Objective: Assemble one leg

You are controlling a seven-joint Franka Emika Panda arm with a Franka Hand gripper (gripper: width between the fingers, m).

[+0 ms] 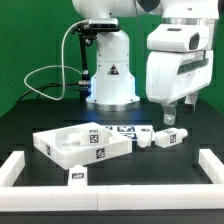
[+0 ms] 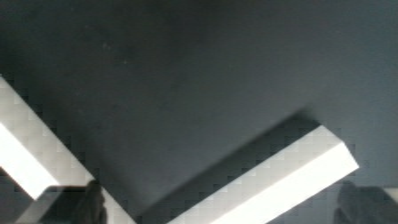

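The pincer (image 1: 172, 116) hangs above the bench (image 1: 150, 165) in the upper right of the exterior view. It grips nothing. In the wrist view its dark fingers (image 2: 63, 205) stand wide apart, with only dark bench surface and two slanting white strips (image 2: 285, 175) between them.

The leg (image 1: 170, 138) lies on the bench just below the pincer and apart from it, right of centre in the exterior view. A second peg (image 1: 145, 138) lies just beside it, toward the exterior view's left. The large rimmed white panel (image 1: 60, 148) rests further left, in front of the robot base (image 1: 112, 85).
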